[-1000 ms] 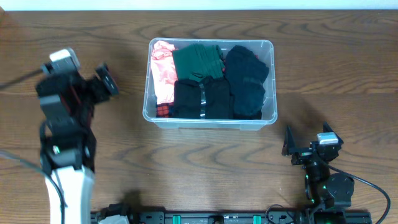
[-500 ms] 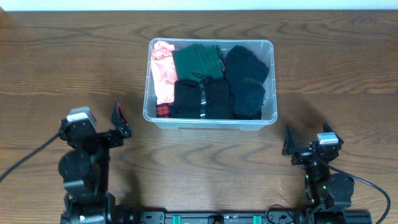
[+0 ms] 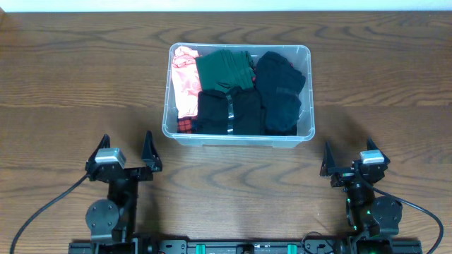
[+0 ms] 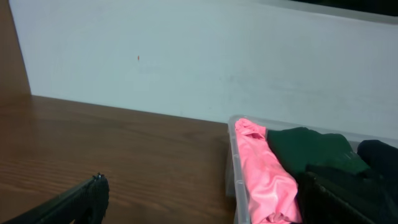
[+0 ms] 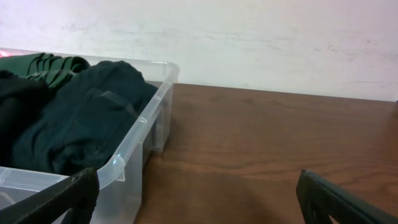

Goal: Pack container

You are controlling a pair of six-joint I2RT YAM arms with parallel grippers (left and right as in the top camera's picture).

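Left end effector (image 3: 126,143) is still drawing back, right end effector (image 3: 347,149) is idling, both wide open, empty; the clear rectangular plastic bin (image 3: 239,140) is sitting up-frame between them, lengthwise left-right, neither nearer.

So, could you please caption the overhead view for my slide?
Packed container of folded clothes; left pincer and right pincer open.

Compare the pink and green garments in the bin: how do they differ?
Colour: the pink garment is bright salmon, the green garment dark. Shape: pink is a long narrow roll, green a squarer folded block. Place: pink lies along the left end wall of the container, green sits beside it at the back. Both are packed inside, folded.
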